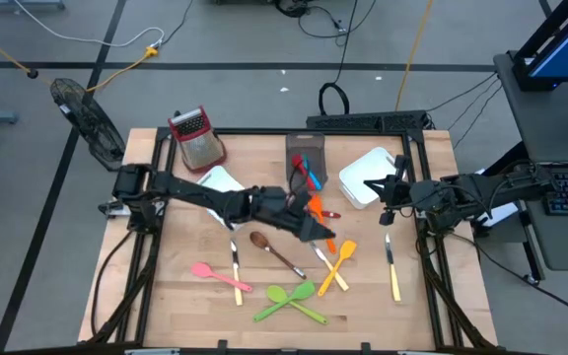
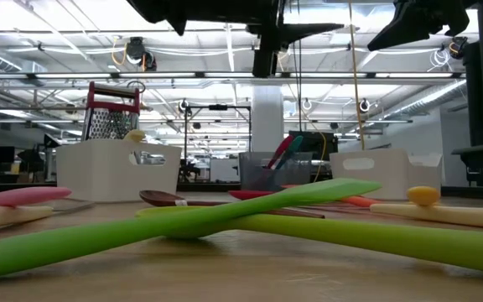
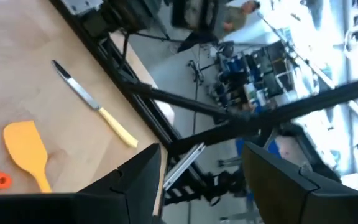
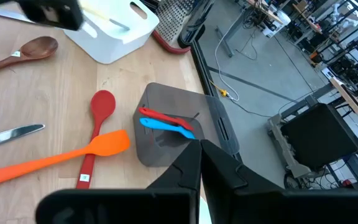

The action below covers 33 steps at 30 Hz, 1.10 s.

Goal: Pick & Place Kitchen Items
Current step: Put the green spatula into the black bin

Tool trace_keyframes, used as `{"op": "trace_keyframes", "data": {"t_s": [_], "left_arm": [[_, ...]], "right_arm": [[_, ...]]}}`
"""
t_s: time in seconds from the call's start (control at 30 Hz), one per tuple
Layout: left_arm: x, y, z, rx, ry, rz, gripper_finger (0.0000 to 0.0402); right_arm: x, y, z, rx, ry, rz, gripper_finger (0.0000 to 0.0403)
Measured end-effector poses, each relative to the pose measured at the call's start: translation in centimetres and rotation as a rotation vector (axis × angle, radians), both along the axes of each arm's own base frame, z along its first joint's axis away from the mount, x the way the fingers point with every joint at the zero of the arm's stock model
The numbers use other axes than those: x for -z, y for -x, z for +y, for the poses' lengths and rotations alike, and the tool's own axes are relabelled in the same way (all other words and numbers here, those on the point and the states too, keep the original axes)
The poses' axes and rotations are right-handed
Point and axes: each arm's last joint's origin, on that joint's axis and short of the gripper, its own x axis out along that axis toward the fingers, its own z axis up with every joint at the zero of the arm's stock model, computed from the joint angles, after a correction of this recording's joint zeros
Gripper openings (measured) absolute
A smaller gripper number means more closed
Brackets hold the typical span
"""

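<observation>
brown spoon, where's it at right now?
High view: the brown spoon lies near the table's middle, just below the left end effector, between two yellow-handled knives.

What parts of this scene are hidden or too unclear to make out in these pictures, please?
- Left white bin, high view: the left arm crosses it, and its contents are not visible.
- Orange utensils near the table's middle, high view: the open left hand covers part of them.
- Dark grey bin, low view: its lower part sits behind the green spatulas.
- Right hand, shut: nothing seen held.
</observation>
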Motion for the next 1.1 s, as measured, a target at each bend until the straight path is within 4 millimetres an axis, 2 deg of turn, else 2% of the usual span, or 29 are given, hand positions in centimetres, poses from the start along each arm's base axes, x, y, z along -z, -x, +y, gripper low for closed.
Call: {"op": "trace_keyframes", "data": {"t_s": [0.13, 0.27, 0.43, 0.93, 1.1], "left_arm": [[0.0, 0.2, -1.8, 0.032, -0.07, -0.024, 0.0228], [0.0, 0.5, -3.4, 0.073, -0.13, -0.035, 0.0228], [0.8, 1.0, -5.1, 0.118, -0.183, 0.031, 0.0228], [4.6, 3.7, -8.3, 0.16, -0.222, 0.481, 0.0228], [5.1, 4.4, -9.2, 0.16, -0.235, 0.545, 0.0228]], "right_arm": [[0.0, 0.0, 0.0, -0.001, 0.001, 0.001, 0.0004], [-0.1, 0.0, 0.0, -0.049, 0.1, 0.049, 0.0004], [-0.1, 0.0, 0.0, -0.072, 0.149, 0.075, 0.0004], [-0.7, -0.3, 0.1, -0.064, 0.133, -0.002, 0.0004], [-0.9, -0.5, 0.1, -0.063, 0.128, -0.028, 0.0004]]}}
